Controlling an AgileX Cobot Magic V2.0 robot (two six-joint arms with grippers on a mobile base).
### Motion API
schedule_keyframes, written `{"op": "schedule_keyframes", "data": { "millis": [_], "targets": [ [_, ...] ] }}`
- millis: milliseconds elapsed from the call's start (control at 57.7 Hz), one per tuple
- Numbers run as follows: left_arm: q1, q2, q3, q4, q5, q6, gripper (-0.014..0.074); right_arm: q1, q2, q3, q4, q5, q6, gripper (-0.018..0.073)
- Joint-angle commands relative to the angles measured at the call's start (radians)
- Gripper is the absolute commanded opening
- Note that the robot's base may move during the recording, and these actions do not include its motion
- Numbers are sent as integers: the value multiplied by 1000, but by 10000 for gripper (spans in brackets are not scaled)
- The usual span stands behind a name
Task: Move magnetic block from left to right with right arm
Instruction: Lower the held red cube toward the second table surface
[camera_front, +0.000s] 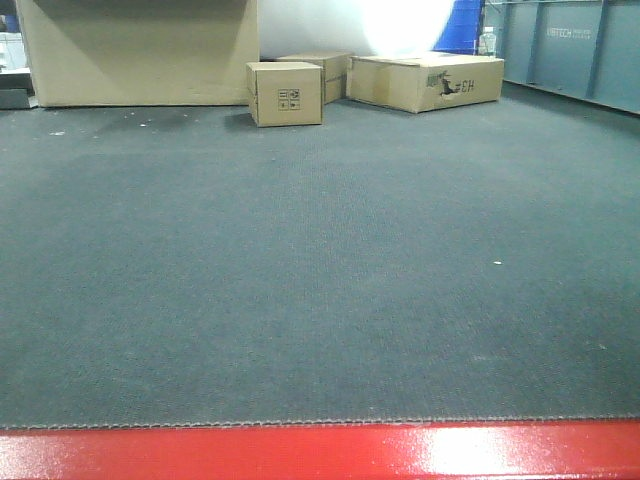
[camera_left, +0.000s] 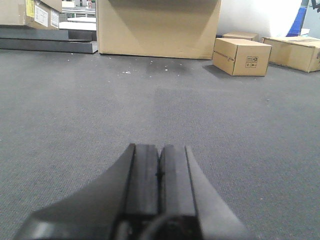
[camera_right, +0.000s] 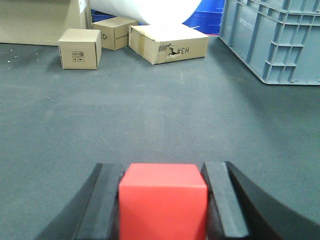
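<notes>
Magnetic block (camera_right: 162, 202), grey carpet (camera_right: 150, 115), cardboard boxes (camera_right: 80, 48)

mag block (camera_right: 162, 202) matte red | carpet (camera_front: 320, 280) dk grey, fine rib | small box (camera_front: 285, 93) tan, blk print | crate (camera_right: 280, 40) blue-grey

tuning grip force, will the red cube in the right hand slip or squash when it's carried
The small matte red cube is probably rigid: its edges look sharp and undeformed in the right hand. Its flat matte faces likely resist slipping, and it seems unlikely to roll.
</notes>
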Motion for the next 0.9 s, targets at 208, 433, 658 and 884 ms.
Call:
{"op": "schedule_keyframes", "data": {
  "millis": [208,433,658,884],
  "targets": [
    [-8,-10,8,-5,-84,-6,-126,1,13,-28,-23,-88,-6,252],
    [-8,-10,8,-5,-84,-6,-126,1,13,-28,-23,-95,-6,252],
    [-8,-10,8,-5,-84,-6,-126,1,40,-52,-20,-122,-6,252],
    [-8,-10,8,-5,-84,-6,-126,44,297,-236,-13,-119,-6,252]
  ]
}}
